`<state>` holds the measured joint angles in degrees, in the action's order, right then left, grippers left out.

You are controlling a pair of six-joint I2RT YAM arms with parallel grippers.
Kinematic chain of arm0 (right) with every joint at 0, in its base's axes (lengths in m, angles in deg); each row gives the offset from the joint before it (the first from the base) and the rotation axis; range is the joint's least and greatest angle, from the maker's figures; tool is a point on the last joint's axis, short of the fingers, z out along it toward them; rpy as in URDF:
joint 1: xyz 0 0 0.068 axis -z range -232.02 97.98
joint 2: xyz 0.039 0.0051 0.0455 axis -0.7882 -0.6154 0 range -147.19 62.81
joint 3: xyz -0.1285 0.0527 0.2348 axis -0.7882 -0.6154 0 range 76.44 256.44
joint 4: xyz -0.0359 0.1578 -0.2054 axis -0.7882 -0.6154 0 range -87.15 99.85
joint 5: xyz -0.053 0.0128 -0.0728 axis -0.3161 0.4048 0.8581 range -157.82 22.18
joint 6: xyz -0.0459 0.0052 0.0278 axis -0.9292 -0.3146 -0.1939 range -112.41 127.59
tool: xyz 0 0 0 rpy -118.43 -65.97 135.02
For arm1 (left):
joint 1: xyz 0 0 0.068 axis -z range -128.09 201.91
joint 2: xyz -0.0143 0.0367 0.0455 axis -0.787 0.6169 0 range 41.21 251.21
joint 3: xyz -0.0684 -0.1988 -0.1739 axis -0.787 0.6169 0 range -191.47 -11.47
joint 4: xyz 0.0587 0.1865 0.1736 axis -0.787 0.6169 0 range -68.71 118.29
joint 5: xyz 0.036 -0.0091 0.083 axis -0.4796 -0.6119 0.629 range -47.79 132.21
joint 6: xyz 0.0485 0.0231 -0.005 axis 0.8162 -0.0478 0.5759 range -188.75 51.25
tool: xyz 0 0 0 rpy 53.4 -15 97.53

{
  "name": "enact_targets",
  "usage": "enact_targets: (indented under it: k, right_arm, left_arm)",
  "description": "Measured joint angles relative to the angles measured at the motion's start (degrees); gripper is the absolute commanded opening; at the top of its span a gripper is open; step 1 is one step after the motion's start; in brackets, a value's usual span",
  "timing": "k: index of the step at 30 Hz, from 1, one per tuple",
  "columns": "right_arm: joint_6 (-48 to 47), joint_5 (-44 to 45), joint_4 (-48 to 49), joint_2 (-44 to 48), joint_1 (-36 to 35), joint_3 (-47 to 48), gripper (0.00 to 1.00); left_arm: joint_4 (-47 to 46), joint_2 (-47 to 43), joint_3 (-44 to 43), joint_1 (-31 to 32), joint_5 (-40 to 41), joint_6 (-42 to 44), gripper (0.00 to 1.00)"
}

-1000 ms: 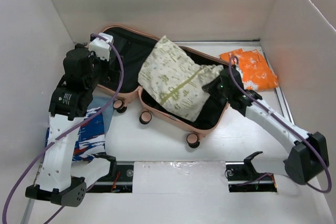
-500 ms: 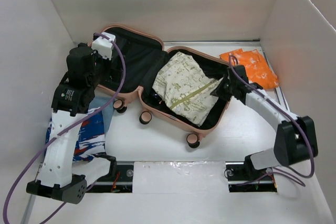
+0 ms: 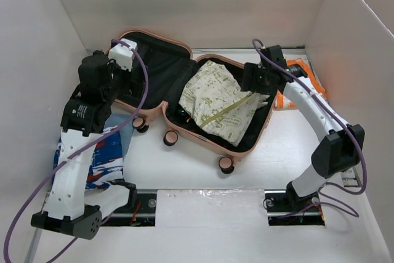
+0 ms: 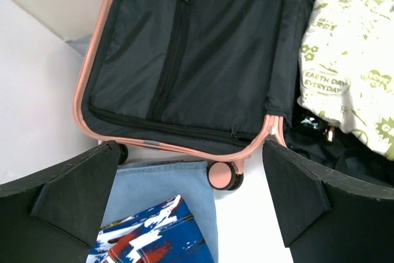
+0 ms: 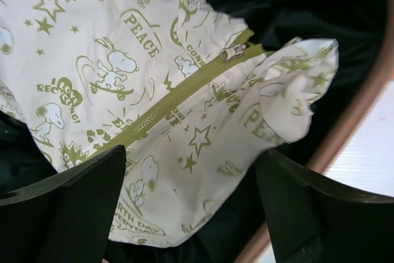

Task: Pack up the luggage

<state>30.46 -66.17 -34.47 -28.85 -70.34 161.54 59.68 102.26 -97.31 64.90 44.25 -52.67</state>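
The pouch, held up across the hinge a second ago, now lies flat in the right half of the luggage. The right gripper has let go, jaws apart, and drawn back toward the far rim.

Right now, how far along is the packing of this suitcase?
Done: the cream pouch lies in one half of the open luggage. In hand: nothing; right fingers open above the pouch, left fingers open by the bare other half. Left: orange packet and blue printed bundle lie outside; luggage not closed.
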Motion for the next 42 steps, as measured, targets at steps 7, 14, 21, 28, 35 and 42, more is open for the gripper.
enact_targets:
  k: [7,14,21,28,35,42]
  right_arm:
    - [-3.61,8.59,-10.4,2.34,-0.42,8.61,0.79]
    - [-6.16,5.99,-7.82,6.45,3.19,7.3,0.36]
    - [-7.28,-0.31,-0.83,-3.91,3.23,3.04,0.47]
    - [-7.61,-2.95,0.37,-10.95,2.95,-1.01,0.49]
    - [-6.78,-5.86,3.87,-20.33,2.86,1.7,0.43]
    - [-6.67,-6.69,9.2,-23.04,1.33,4.66,0.31]
  left_arm:
    - [-0.04,4.42,1.79,1.09,-5.79,3.96,1.0]
    - [-2.05,26.01,-1.62,13.46,-6.12,6.67,1.0]
    - [-4.76,45.4,-11.1,15.5,-6.64,6.34,1.0]
    - [-7.43,56.46,-18.67,15.39,-6.1,5.4,1.0]
    - [-8.72,59.28,-22.1,13.57,-9.03,5.05,0.49]
    - [-16.02,56.98,-16.79,10.1,-10.23,5.01,0.0]
